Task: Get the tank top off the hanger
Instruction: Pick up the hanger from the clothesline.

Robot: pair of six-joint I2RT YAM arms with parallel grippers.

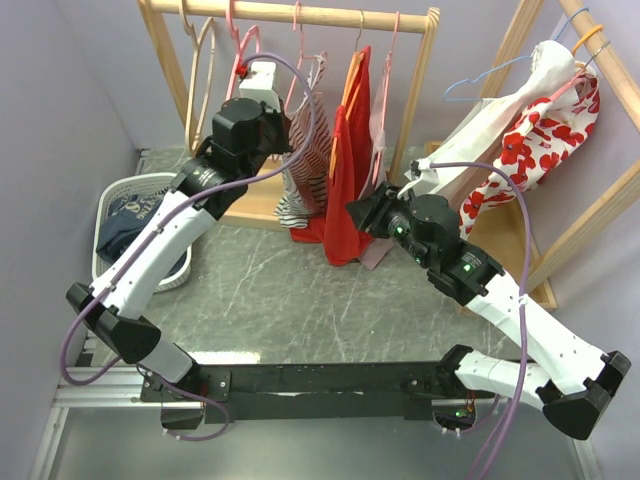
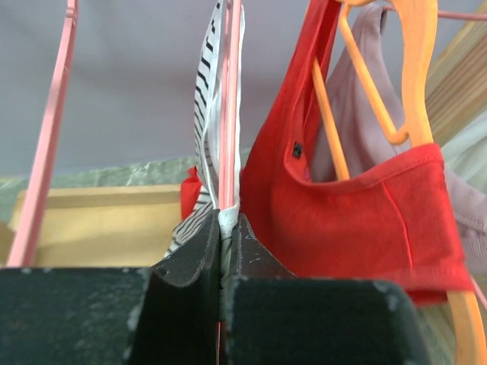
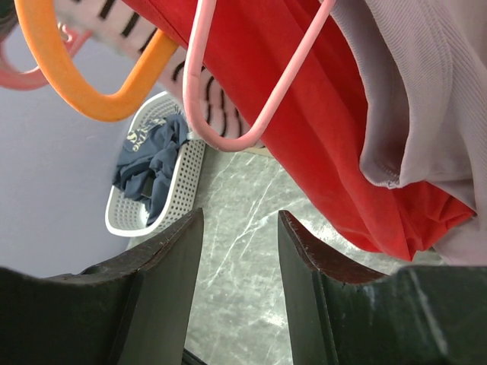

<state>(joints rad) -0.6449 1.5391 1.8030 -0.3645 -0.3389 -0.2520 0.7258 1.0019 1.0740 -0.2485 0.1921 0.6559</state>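
A black-and-white striped tank top point(image 1: 303, 170) hangs on a pink hanger point(image 1: 297, 40) on the wooden rail point(image 1: 330, 15). My left gripper point(image 1: 296, 124) is shut on the top's white edge together with the pink hanger wire; the left wrist view shows the grip point(image 2: 226, 224), the striped cloth point(image 2: 207, 99) and the hanger point(image 2: 228, 114). A red tank top point(image 1: 345, 190) on an orange hanger point(image 2: 415, 76) hangs just to the right. My right gripper point(image 1: 358, 214) is open and empty, below and beside the red top point(image 3: 304, 129); it also shows in the right wrist view point(image 3: 240, 222).
A white laundry basket point(image 1: 112, 188) with dark blue clothes stands at the left, also in the right wrist view point(image 3: 186, 179). A mauve garment point(image 3: 418, 99) hangs beside the red top. A second wooden rack at the right carries a white and red floral garment point(image 1: 530, 140).
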